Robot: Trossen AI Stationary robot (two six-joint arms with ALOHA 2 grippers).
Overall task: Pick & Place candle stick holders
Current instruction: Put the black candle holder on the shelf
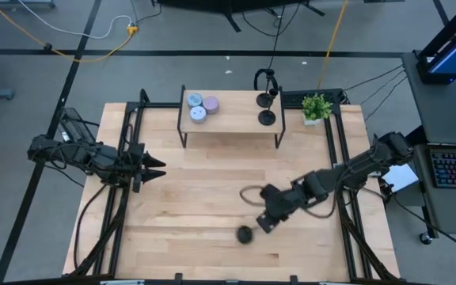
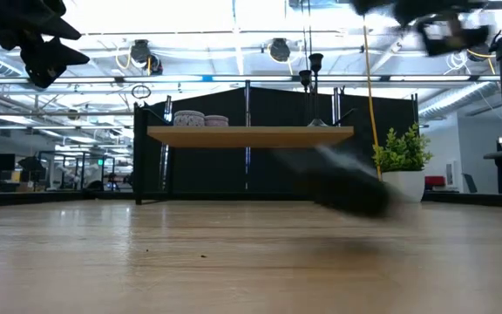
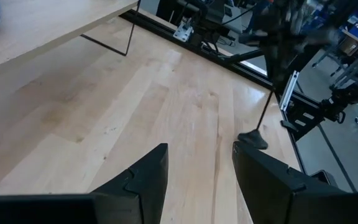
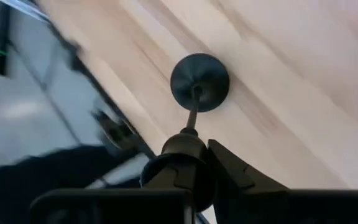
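One black candle stick holder (image 4: 194, 93) is in my right gripper (image 1: 266, 220), which is shut on it over the near middle of the table. Its round base (image 1: 245, 234) shows just ahead of the fingers. Two more candle stick holders (image 1: 267, 117) (image 1: 266, 98) stand upright on their bases at the right end of the wooden shelf (image 1: 236, 120) at the far side. My left gripper (image 1: 158, 166) waits open at the table's left, well apart from them, with nothing between its fingers (image 3: 143, 180). My right gripper pinches the holder's top cup (image 4: 183, 144), at the upper end of the stem, between its two fingers (image 4: 229, 171). The fingers slant down from the table's right. The holder tilts, its stem (image 3: 267, 102) leaning and its base (image 3: 252, 138) low over the table; whether the base touches the wood I cannot tell.
Three small round tins (image 1: 203, 107) sit at the shelf's left end. A small potted plant (image 1: 317, 107) stands right of the shelf. Black frame rails run along the table's left (image 1: 125, 158) and right (image 1: 343, 150) sides. Bare wood lies between the two arms.
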